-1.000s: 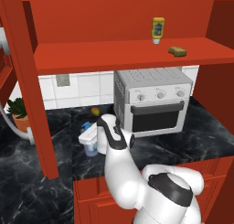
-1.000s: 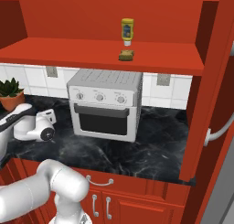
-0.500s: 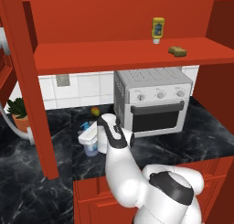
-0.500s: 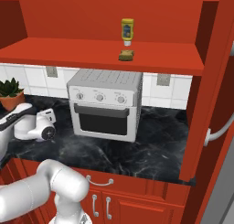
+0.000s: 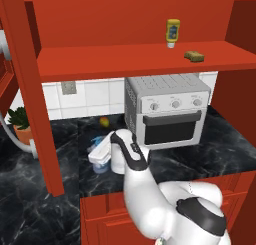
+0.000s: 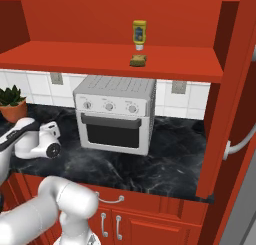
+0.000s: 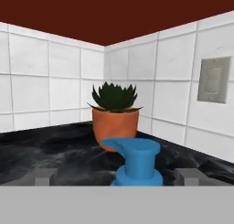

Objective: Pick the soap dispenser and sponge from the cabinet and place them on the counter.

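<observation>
The claw [image 7: 117, 176] stands wide, its two finger tips [image 7: 43, 176] far apart on either side of the soap dispenser's [image 7: 136, 162] blue pump top, with clear space between each tip and the pump; it grips nothing. In the left base view the claw [image 5: 100, 155] reaches low over the desk [image 5: 220, 144], and the soap dispenser [image 5: 101, 165] stands upright on the black marble just under it, near the desk's front edge and left of the toaster oven [image 5: 169, 109]. In the right base view the white hand [image 6: 37, 141] hangs over the left end of the desk [image 6: 170, 159].

Past the pump, the hand view looks at a potted succulent [image 7: 114, 113] in a terracotta pot, set in the back corner where the two white tiled walls [image 7: 41, 86] meet; a grey wall outlet [image 7: 214, 80] sits on the right wall. The same plant [image 5: 20, 124] is at the far left of the desk in the left base view, well apart from the dispenser. A small round yellow-red fruit [image 5: 104, 121] lies by the back wall, just left of the toaster oven.

Above, on the red shelf of the cabinet [image 5: 125, 59], the sponge [image 5: 193, 55] lies flat near the shelf's front edge, toward its right end. Just beside it, a little further back, a small yellow squeeze bottle [image 5: 173, 33] stands on its cap. In the right base view the sponge [image 6: 138, 60] lies right in front of that bottle [image 6: 139, 35].
</observation>
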Available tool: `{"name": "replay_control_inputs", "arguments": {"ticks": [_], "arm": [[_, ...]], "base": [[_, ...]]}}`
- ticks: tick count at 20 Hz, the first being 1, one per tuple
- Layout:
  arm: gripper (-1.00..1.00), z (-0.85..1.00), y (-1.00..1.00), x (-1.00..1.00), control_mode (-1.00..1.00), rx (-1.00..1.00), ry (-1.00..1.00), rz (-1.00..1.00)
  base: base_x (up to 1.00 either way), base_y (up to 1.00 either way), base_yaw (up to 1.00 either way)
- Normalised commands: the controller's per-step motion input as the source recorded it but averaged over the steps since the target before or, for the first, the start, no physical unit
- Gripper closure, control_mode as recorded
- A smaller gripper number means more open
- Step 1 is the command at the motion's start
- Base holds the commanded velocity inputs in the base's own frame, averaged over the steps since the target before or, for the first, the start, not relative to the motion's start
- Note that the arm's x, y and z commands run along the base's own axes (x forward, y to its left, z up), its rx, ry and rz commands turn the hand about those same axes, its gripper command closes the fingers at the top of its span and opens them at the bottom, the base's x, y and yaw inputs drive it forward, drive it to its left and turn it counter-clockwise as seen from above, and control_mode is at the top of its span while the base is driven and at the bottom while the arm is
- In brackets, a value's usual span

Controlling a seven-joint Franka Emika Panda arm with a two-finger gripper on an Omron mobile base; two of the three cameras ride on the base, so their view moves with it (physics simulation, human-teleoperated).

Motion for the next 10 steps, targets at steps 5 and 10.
{"name": "replay_control_inputs", "arguments": {"ticks": [5,10], "arm": [[-1.0,0.0,-0.09,-0.38,-1.0,0.0,-0.1,0.04],[-1.0,0.0,-0.01,-0.27,-1.0,0.0,-0.13,0.07]], "base": [[0.0,0.0,0.0],[0.0,0.0,0.0]]}}
